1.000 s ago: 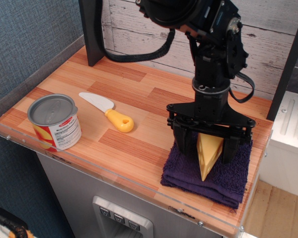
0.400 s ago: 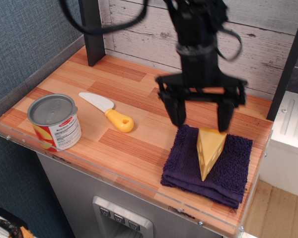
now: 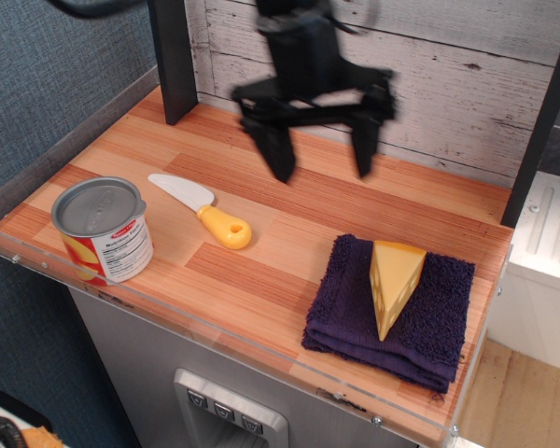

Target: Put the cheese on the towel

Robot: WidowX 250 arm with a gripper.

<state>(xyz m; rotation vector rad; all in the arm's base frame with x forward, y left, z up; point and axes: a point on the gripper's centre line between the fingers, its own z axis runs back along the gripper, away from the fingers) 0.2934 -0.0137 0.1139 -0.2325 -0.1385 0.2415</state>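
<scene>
- Lying on the towel (image 3: 355, 313), cheese (image 3: 392, 283): long axis runs near-to-far, narrow tip toward the near edge, broad end toward the far wall.
- Gripper (image 3: 319, 159): raised above the far middle of the table (image 3: 261, 271), jaws spread wide, both fingers pointing down, holding nothing, touching nothing, well apart from the cheese; somewhat motion-blurred.
- Cheese, appearance: yellow-orange wedge, smooth, round holes in its side face.
- Towel: dark purple, folded, fuzzy, at the near right of the table.
- Knife (image 3: 203, 211): white blade, yellow handle, left of centre.
- Can (image 3: 102, 230): upright, near left corner.
</scene>
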